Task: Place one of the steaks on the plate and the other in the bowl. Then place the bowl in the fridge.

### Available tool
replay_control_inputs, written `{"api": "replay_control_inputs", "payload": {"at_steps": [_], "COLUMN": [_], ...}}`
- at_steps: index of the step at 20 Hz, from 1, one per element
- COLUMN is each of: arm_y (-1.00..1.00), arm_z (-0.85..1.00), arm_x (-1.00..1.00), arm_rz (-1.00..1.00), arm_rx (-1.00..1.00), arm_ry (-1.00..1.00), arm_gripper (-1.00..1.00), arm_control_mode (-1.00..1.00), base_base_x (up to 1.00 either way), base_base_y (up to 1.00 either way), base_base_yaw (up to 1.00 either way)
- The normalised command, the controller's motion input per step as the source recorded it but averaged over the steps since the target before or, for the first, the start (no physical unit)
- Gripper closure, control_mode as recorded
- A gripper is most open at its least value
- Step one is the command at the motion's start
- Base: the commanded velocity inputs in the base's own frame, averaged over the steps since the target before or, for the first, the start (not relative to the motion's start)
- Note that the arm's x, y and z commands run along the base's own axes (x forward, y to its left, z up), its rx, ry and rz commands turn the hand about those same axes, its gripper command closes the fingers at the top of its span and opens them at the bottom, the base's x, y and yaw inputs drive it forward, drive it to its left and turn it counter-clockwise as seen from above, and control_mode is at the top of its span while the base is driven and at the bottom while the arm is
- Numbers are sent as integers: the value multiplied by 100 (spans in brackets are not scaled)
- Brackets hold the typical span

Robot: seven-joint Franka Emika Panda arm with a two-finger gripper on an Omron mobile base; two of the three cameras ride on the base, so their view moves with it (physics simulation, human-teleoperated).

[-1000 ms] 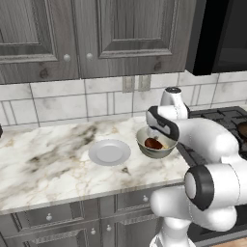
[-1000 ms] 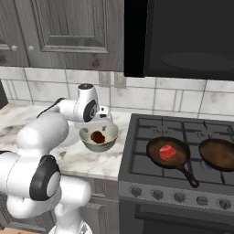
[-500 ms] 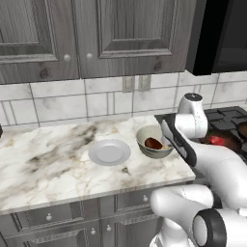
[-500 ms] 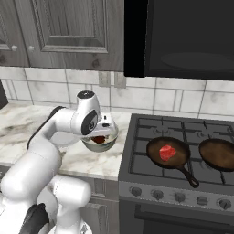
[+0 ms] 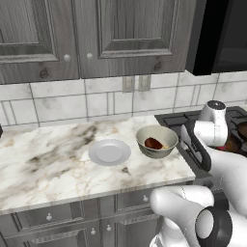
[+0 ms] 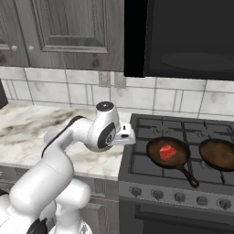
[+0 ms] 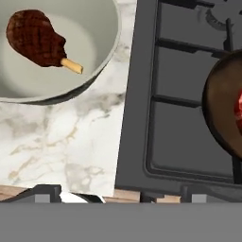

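Kitchen surface: we see a marbled surface point(image 5: 58, 164) under grey cabinets, with a stove point(image 6: 183, 151) butting against its right end.
Bowl: the bowl point(image 5: 157, 141) sits near the stove edge and holds the darker steak point(image 5: 153, 143), plain in the hand view too.
Plate: the plate point(image 5: 110, 152) lies just beside the bowl on the surface, with no meat on it.
Red steak: the red steak point(image 6: 167, 152) rests in the nearer pan point(image 6: 168, 152); a second pan point(image 6: 218, 154) stands beside it.
Hand: our hand point(image 5: 190, 144) hangs between bowl and pan with its jaws spread wide and nothing in them.
Step, as we judge it: going over to the red steak for the plate.
Risk one: the meat is small and low in the pan, so our fingertips may hit the rim or pan floor and shove the pan.
Risk two: the bowl is close to our forearm, and a wide swing could knock it.
Risk three: a shallow pinch could let the steak slip on the way to the plate.
Fridge: we cannot place it from these views.
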Motion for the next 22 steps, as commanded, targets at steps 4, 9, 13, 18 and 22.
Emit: {"api": "replay_control_inputs", "payload": {"at_steps": [4, 9, 13, 18, 22], "arm_y": [-15, -38, -44, -42, -67], "arm_z": [0, -2, -2, 6, 20], "arm_x": [-24, 16, 15, 15, 0], "arm_rz": [-4, -14, -21, -13, -14], "arm_rx": [1, 0, 1, 1, 6], "arm_ry": [-6, 1, 4, 13, 8], "arm_gripper": [-100, -100, -100, -100, -100], "arm_control_mode": [-100, -100, -100, -100, -100], "base_base_x": [0, 0, 0, 0, 0], "base_base_y": [0, 0, 0, 0, 0], "base_base_yaw": [0, 0, 0, 0, 0]}}
